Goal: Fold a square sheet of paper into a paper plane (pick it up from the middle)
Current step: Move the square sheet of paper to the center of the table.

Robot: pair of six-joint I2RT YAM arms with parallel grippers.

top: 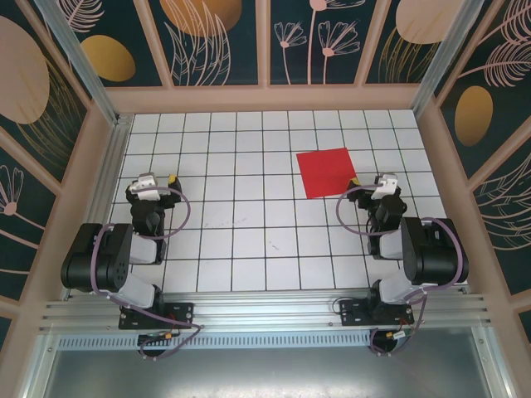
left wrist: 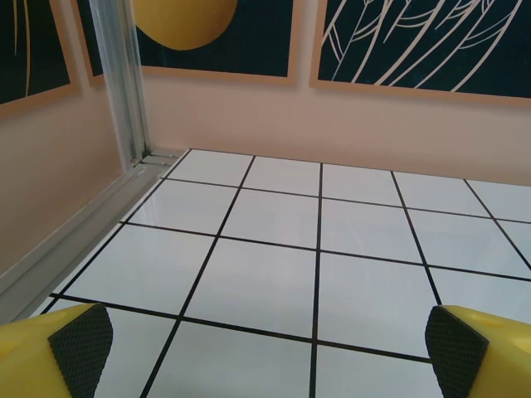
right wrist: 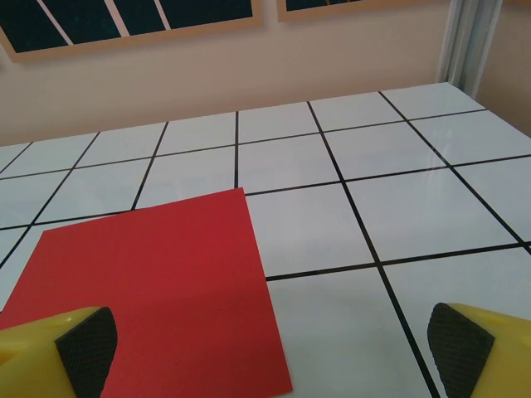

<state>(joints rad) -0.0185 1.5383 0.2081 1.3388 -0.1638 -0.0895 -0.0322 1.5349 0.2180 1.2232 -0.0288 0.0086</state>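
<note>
Red paper (top: 326, 172) flat on gridded table (top: 249, 240), leaf-print walls (top: 220, 37); left tool (left wrist: 265, 350), right tool (right wrist: 267, 348) wide.

the square sheet of paper (top: 326, 172) lay flat and unfolded on the white gridded table (top: 232, 240), right of centre and toward the far side. it was plain bright red with no crease to be seen, turned slightly against the black grid lines and covering parts of several tiles. in the right wrist view the square sheet of paper (right wrist: 158, 282) showed straight, crisp edges, flush with the surface.
</note>
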